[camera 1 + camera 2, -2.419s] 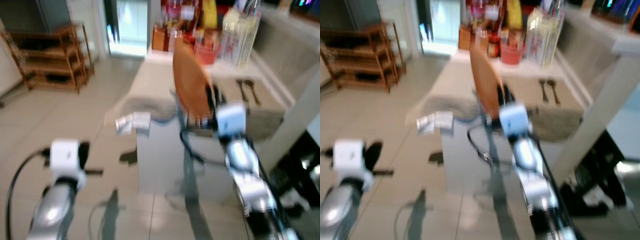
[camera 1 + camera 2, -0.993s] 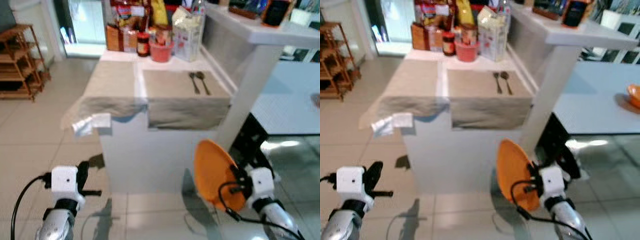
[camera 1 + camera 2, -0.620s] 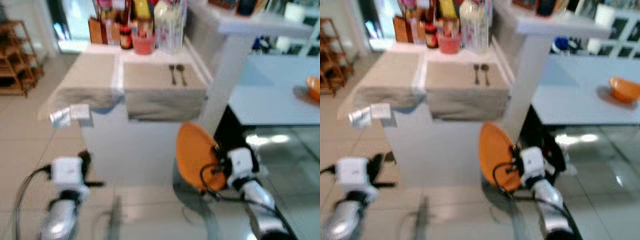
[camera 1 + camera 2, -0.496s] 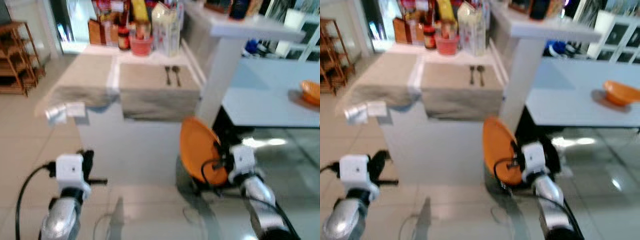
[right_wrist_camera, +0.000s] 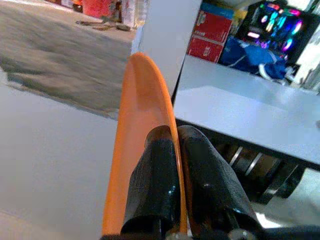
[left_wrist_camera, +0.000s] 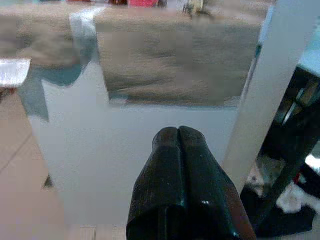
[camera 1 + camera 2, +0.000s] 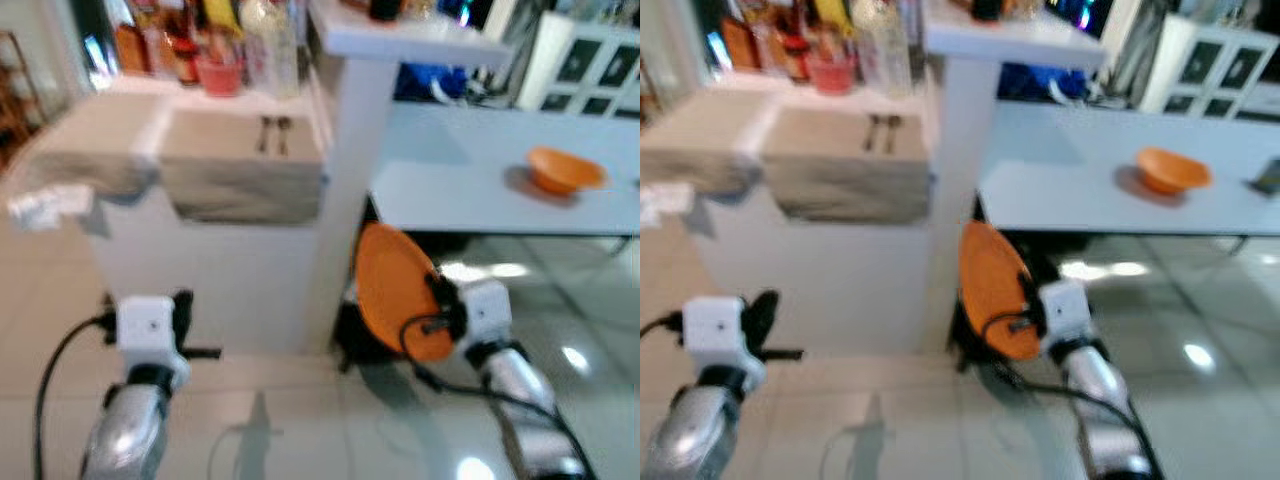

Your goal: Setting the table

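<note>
Carrying step, by the look of it: the right gripper (image 5: pixel 176 145) is clamping the rim of an orange plate (image 7: pixel 395 290), one black finger on each face, and holding it on edge, nearly upright, low in front of the robot's right side. The plate is hanging in the air just in front of the white pillar (image 7: pixel 345 170), just above the level of the pale blue dining table (image 7: pixel 470 185) off to the right. That table is carrying an orange bowl (image 7: pixel 565 168) well apart from its near edge. To the left, a counter with a beige cloth (image 7: pixel 240 175) is holding a pair of utensils (image 7: pixel 273 133); jars and bottles (image 7: pixel 215 40) are standing behind. The left gripper (image 6: pixel 178 137) is riding low and idle, fingers pressed together on nothing. Judged next: the arm is needing to stay above the table edge, roll the plate flat, and bring it over a bare stretch of tabletop before letting go. The pillar is sitting close, so clearance matters on the way.
</note>
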Controlling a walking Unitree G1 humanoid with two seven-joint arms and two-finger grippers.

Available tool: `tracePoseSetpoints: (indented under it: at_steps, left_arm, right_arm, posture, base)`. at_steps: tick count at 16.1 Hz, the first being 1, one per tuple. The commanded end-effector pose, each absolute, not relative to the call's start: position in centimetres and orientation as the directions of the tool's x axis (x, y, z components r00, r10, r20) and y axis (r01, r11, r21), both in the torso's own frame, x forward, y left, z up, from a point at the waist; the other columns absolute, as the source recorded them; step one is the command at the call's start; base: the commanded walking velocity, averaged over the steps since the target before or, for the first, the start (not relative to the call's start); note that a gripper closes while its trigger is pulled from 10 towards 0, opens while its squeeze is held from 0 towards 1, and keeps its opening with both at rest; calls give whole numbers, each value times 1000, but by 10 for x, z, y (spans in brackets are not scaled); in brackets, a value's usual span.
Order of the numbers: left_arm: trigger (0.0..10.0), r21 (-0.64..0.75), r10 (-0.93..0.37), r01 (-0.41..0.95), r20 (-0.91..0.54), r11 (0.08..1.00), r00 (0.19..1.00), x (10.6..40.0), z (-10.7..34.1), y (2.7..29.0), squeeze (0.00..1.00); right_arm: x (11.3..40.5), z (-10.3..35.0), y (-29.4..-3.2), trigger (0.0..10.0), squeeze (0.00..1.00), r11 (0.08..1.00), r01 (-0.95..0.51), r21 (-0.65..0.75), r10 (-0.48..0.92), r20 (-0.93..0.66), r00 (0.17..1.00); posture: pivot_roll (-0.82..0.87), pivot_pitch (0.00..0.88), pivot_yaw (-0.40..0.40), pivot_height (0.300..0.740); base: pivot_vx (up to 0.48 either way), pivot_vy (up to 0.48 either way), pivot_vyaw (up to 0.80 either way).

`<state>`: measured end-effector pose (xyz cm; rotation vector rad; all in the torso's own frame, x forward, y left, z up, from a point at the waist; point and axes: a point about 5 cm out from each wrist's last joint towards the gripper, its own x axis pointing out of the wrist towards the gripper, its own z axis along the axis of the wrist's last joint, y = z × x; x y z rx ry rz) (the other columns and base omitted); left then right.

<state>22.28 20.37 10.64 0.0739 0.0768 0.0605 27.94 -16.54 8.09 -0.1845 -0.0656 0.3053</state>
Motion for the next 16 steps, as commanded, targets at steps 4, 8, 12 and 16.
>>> tracePoseSetpoints:
  at_steps: [4, 8, 12, 16]
  left_arm:
    - [10000, 64, 88, -83, -81, 994, 993, 225, 110, 206, 0]
    - [10000, 64, 124, -118, -96, 991, 988, 226, 108, 210, 0]
    - [10000, 71, 156, -149, -107, 986, 982, 225, 105, 215, 0]
    - [10000, 79, 189, -181, -110, 980, 976, 226, 105, 219, 0]
  right_arm:
    - [282, 102, -169, 0, 0, 939, -275, -205, 298, 91, 950]
    - [282, 102, -167, 0, 0, 937, -286, -203, 305, 73, 949]
    - [281, 102, -166, 0, 0, 934, -291, -206, 309, 63, 949]
    - [280, 99, -166, 0, 0, 931, -298, -209, 315, 51, 948]
  posture:
    - [31, 0, -54, 736]
    - [28, 0, -53, 736]
    - [22, 0, -52, 736]
    - [23, 0, -52, 736]
  base:
    - [0, -453, 0]
    - [0, -441, 0]
    - [60, -424, 0]
    - [180, -412, 0]
